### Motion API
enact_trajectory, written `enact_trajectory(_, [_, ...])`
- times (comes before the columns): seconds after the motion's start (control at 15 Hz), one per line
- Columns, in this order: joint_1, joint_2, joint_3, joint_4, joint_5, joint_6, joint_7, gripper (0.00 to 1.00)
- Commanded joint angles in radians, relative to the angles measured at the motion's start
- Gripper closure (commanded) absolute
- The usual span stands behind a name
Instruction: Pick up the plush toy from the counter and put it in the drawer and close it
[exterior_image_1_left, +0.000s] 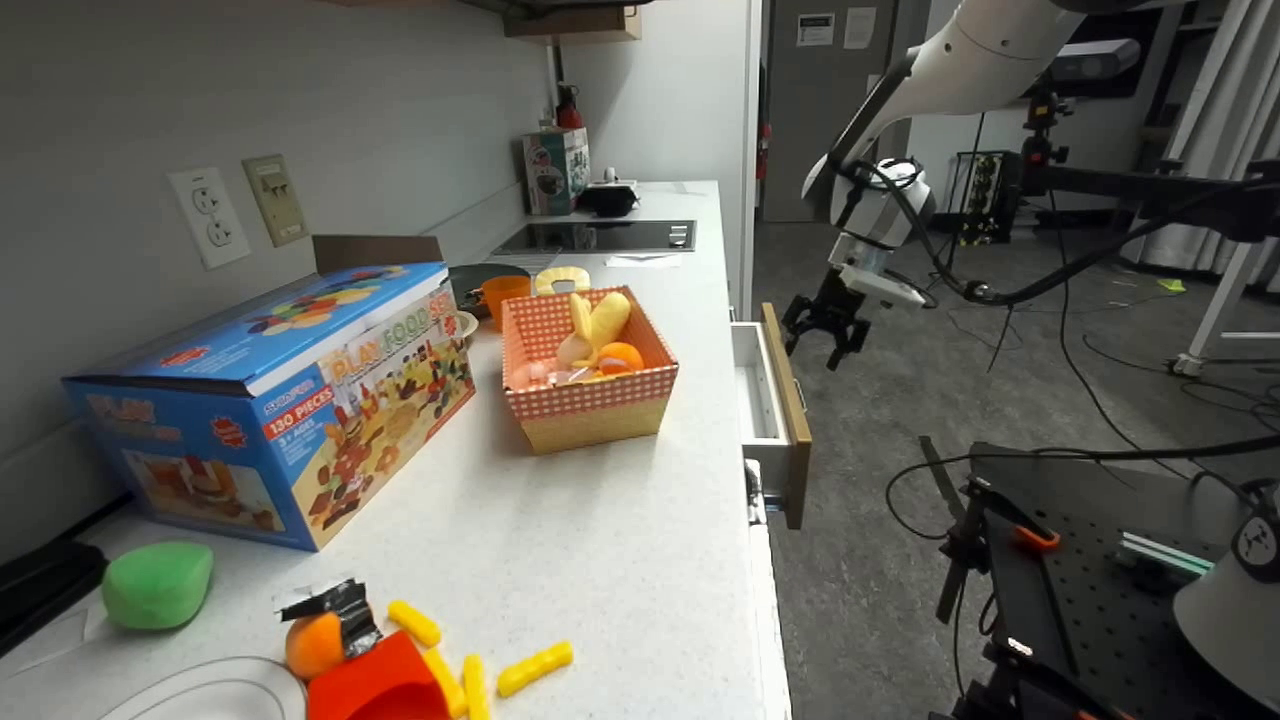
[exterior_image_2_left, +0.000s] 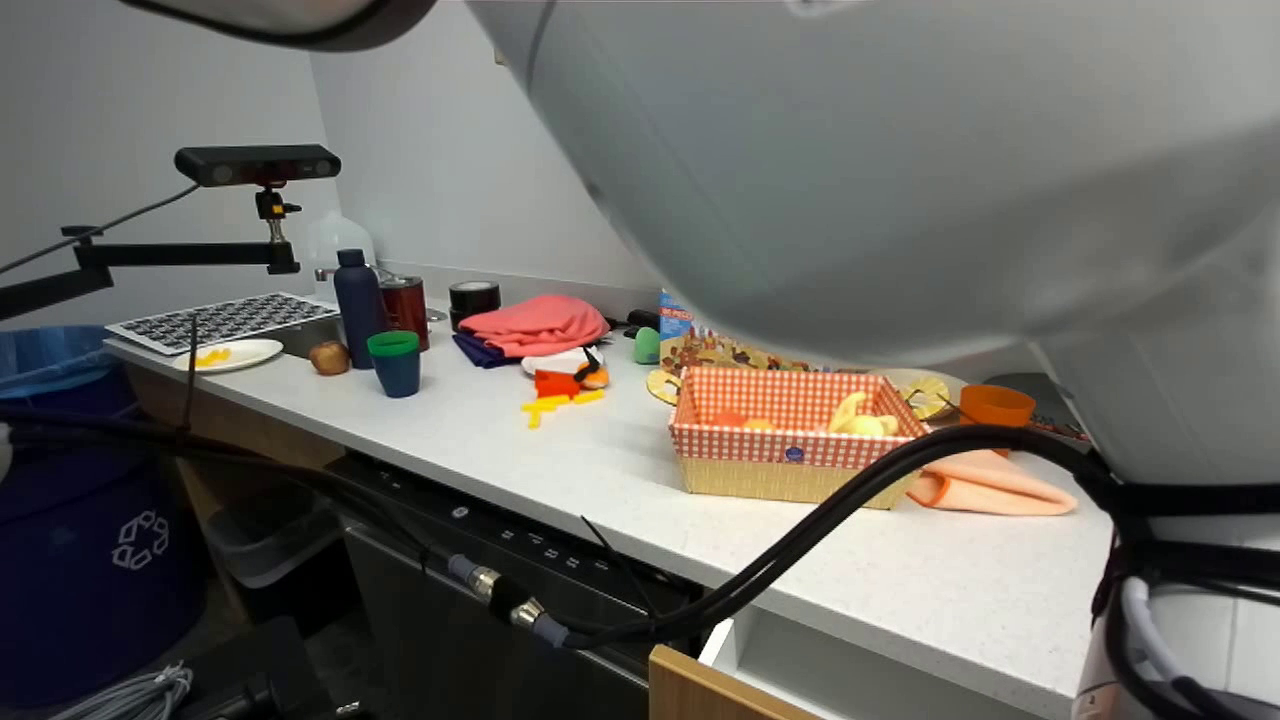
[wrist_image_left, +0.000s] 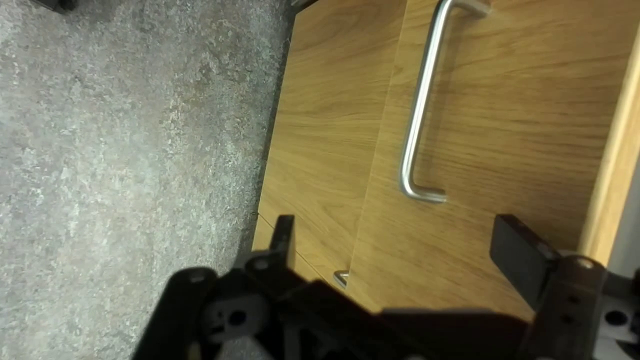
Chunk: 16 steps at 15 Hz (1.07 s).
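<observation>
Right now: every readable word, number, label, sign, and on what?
"PLAY FOOD" (rest unclear): blue box
"130 PIECES": blue box
"3+ AGES": blue box
"PLAY": blue box
Recycling symbol: blue bin
Too small or blurred: box brand, door notices, basket label, appliance markings, far carton print, robot base badge

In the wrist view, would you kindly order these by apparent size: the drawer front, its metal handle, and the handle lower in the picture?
1. Drawer front
2. Its metal handle
3. Lower handle; it seems farther off, so its true size is unsure.
</observation>
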Motion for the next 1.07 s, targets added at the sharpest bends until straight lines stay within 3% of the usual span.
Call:
enact_trajectory(0.0, [0.007,-0.045,-0.009,-0.045,-0.036,0.023,0.008,0.00])
enact_trajectory(0.4, [0.001,-0.186,-0.018,-0.181,-0.118,0.075,-0.045,0.00])
enact_trajectory(0.8, [-0.002,-0.316,0.021,-0.395,-0.049,0.098,-0.292,0.00])
enact_trajectory(1.0, [0.053,-0.368,0.021,-0.377,-0.073,0.044,-0.278,0.00])
